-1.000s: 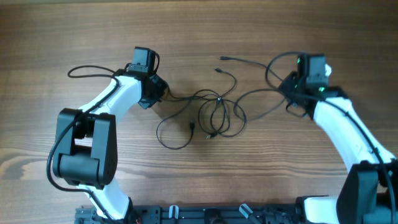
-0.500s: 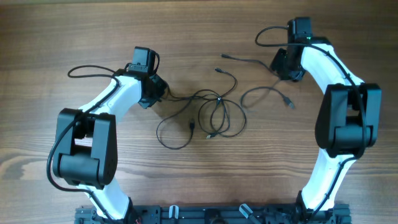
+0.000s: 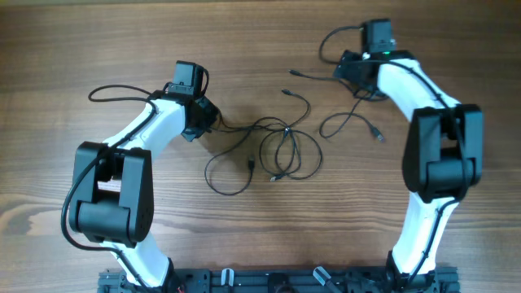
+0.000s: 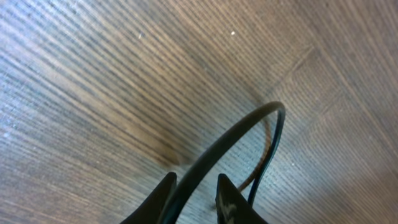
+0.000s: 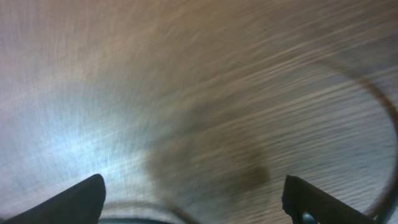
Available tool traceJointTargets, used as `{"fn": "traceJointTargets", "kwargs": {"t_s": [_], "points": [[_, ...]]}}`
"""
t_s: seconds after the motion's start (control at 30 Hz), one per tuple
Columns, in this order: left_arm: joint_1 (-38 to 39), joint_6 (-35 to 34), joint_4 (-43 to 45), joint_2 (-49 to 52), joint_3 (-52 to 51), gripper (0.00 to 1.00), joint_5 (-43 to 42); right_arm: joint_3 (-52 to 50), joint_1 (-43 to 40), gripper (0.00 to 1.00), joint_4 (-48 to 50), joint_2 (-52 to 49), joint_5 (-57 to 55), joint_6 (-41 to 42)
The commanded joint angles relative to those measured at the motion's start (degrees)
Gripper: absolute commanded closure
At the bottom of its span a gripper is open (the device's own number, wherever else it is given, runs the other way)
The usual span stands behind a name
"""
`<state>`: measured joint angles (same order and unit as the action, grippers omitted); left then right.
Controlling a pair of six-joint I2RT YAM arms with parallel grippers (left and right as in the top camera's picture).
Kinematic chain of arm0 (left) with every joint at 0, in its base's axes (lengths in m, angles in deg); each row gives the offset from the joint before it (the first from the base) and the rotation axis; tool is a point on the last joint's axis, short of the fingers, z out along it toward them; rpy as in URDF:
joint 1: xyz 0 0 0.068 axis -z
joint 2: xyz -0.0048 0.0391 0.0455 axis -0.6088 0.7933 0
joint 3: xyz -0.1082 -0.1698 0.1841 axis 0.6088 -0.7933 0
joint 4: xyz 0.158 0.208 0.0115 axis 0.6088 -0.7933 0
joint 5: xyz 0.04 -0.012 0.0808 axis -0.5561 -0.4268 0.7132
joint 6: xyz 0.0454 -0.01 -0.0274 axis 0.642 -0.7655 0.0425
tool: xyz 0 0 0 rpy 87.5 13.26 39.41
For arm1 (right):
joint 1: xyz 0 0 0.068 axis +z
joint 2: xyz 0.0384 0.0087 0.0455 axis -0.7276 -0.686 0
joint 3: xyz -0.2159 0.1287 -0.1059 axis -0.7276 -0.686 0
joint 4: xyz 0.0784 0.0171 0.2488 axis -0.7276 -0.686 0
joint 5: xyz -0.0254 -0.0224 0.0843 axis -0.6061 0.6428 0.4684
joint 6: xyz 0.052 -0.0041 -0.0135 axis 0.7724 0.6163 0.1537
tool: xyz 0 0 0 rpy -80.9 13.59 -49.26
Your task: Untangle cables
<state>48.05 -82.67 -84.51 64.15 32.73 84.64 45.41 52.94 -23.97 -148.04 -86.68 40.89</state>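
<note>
the cables lie on the wooden table, in the middle between the two arms. they are thin and black. most of them make one messy bunch of loops that cross over each other. one thin line runs from the bunch off to the left and reaches the left pincer. in the left wrist view, the two dark fingers of that pincer stand close together, with only a narrow gap. a black cable comes up between them and bends in a big bow over the wood. a little wood shows beside the cable near the tips, so one cannot tell if the pincer is squeezing it or just sitting around it. to the right of the bunch, another cable makes a curl, and a small plug sits at its end. near the top, one more thin end runs toward the right pincer, which is at the far side of the table. the right wrist view is blurry, but the right pincer's fingertips are very wide apart, and a dark cable shows between them at the bottom edge.
</note>
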Motion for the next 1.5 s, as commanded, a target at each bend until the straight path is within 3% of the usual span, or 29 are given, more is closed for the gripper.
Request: {"fn": "traceJointTargets", "kwargs": {"t_s": [0.0,0.17,0.27,0.4,0.43,0.53,0.63,0.77,0.8,1.0,1.17,1.27,1.47], "points": [[0.2,0.5,0.2,0.5,-0.2,0.78,1.6,0.3,4.2,0.14,-3.5,-3.5,-6.1,-8.3],[0.2,0.5,0.1,0.5,-0.2,0.77,1.5,0.3,8.7,0.13,-10.4,-3.7,-9.4,-5.6],[0.2,0.5,-0.7,0.5,-0.3,0.76,1.6,0.5,10.1,0.10,-22.3,-3.2,-9.1,-6.5],[0.2,0.5,-0.6,0.5,-0.3,0.75,1.6,0.5,10.1,0.06,-33.7,-3.2,-4.6,5.0],[0.2,0.5,-0.6,0.5,-0.3,0.75,1.6,0.5,10.1,0.00,-33.6,-3.2,-3.2,7.0],[0.2,0.5,-0.7,0.5,-0.3,0.75,1.5,0.2,9.8,0.00,-33.0,-3.2,3.3,20.5],[0.2,0.5,-1.9,0.5,-0.3,0.74,1.5,-2.4,9.9,0.01,-29.1,-3.2,5.4,26.0],[0.2,0.5,-2.7,0.5,-0.3,0.73,1.5,-7.7,9.7,0.86,-20.7,-3.2,5.3,26.3],[0.2,0.5,-2.9,0.5,-0.3,0.74,1.5,-7.9,9.7,0.96,-20.0,-3.2,5.1,26.1],[0.2,0.5,-4.4,0.5,-0.3,0.72,1.5,-4.7,5.7,0.96,-20.1,2.1,5.4,11.3],[0.2,0.5,-4.8,0.5,-0.3,0.71,1.5,-4.2,0.2,0.96,-21.9,19.3,5.3,-10.2],[0.2,0.5,-4.9,0.5,-0.3,0.71,1.5,-4.2,-5.8,0.96,-21.3,25.4,3.0,-11.4],[0.2,0.5,-5.0,0.5,-0.3,0.71,1.5,-4.2,-23.4,0.96,-15.5,26.3,-3.6,-14.3]]}}
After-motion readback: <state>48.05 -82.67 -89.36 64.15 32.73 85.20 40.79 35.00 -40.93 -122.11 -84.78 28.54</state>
